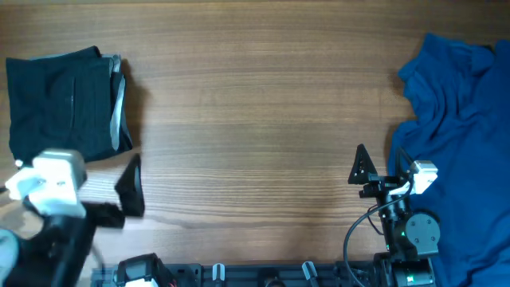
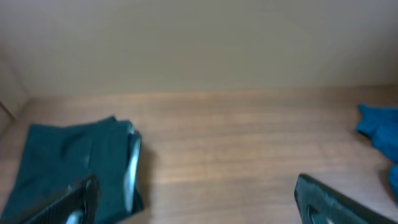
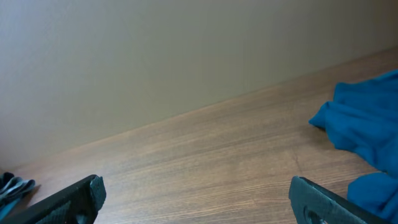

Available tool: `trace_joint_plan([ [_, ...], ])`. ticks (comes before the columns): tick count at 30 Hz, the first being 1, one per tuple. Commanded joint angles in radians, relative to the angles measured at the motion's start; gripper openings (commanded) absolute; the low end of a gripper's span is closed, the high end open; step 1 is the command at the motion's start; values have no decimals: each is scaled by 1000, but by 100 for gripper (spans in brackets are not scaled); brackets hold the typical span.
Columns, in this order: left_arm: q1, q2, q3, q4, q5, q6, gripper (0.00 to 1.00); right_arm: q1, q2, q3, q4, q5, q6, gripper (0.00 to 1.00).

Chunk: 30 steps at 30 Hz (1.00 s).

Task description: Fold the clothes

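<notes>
A dark teal garment (image 1: 64, 104) lies folded at the table's far left; it also shows in the left wrist view (image 2: 74, 162). A blue garment (image 1: 462, 119) lies crumpled along the right edge, and part of it shows in the right wrist view (image 3: 367, 118). My left gripper (image 1: 92, 177) is open and empty just in front of the folded garment, its fingers wide apart (image 2: 199, 208). My right gripper (image 1: 386, 163) is open and empty at the blue garment's left edge, over bare wood (image 3: 196, 205).
The wooden table (image 1: 255, 119) lies between the two garments. The arm bases and cables (image 1: 398, 231) sit along the front edge.
</notes>
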Motion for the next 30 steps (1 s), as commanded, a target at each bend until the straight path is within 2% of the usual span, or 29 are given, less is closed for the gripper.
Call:
trace_joint_plan([
  [1, -42, -137, -317, 277, -7, -204, 100, -5, -12, -1, 5, -16, 11, 100],
  [4, -53, -287, -622, 534, -20, -294, 100, -5, -12, -1, 5, -16, 11, 100],
  [11, -53, -594, -1065, 857, -44, -391, 100, -5, -12, -1, 5, -16, 11, 99],
  [13, -56, -606, -1147, 950, -43, -420, 100, -5, -12, -1, 5, -16, 11, 100],
  [16, -65, -606, -1331, 1181, -16, -497, 100, -5, -12, -1, 5, -16, 11, 100],
  [17, -67, -606, -1347, 1168, -14, -505, 100, -5, -12, -1, 5, -16, 11, 100],
  [21, -67, -606, -1347, 1151, -14, -412, 100, -5, -12, -1, 5, -16, 11, 100],
  [24, -67, -606, -1347, 1061, -26, -328, 100, -5, -12, -1, 5, -16, 10, 100],
  [27, -67, -606, -1347, 959, -121, -328, 100, -5, -12, -1, 5, -16, 10, 100],
  [30, -67, -606, -1347, 958, -231, -325, 100, -5, -12, -1, 5, -16, 11, 100],
])
